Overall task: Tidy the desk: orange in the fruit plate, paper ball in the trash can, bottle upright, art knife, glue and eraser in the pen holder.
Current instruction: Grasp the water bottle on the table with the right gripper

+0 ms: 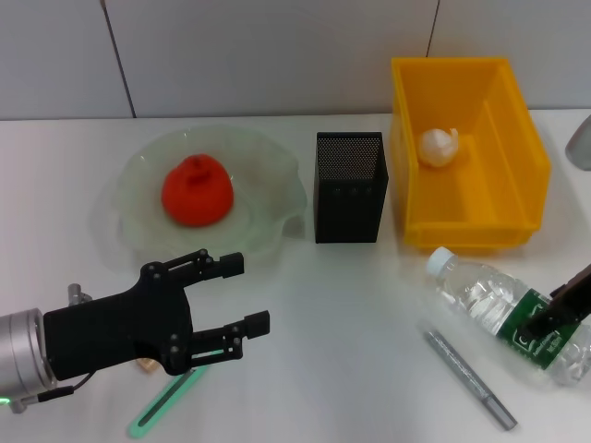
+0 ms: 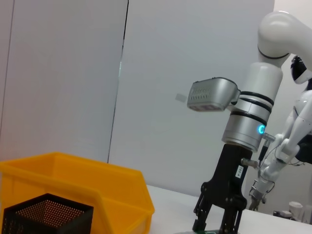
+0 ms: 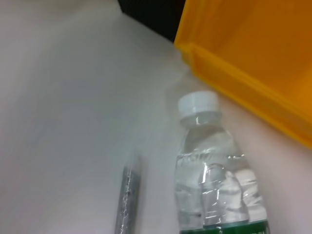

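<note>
The orange [image 1: 196, 191] sits in the glass fruit plate [image 1: 268, 166]. The paper ball [image 1: 440, 146] lies in the yellow trash can [image 1: 517, 138]. The black mesh pen holder [image 1: 349, 185] stands between them. The bottle [image 1: 480, 300] [image 3: 214, 180] lies on its side at the right, with my right gripper [image 1: 552, 316] [image 2: 218, 225] down on its green label. My left gripper [image 1: 245, 295] hovers open at the front left. Below it lie a slim green tool [image 1: 171, 399] and a small tan eraser [image 1: 146, 366]. A grey pen-shaped tool [image 1: 469, 377] [image 3: 127, 200] lies beside the bottle; which one is the art knife or the glue I cannot tell.
A grey object [image 1: 582, 140] shows at the right edge beside the trash can. A wall closes the table's far side. Bare tabletop [image 1: 351, 314] lies in front of the pen holder.
</note>
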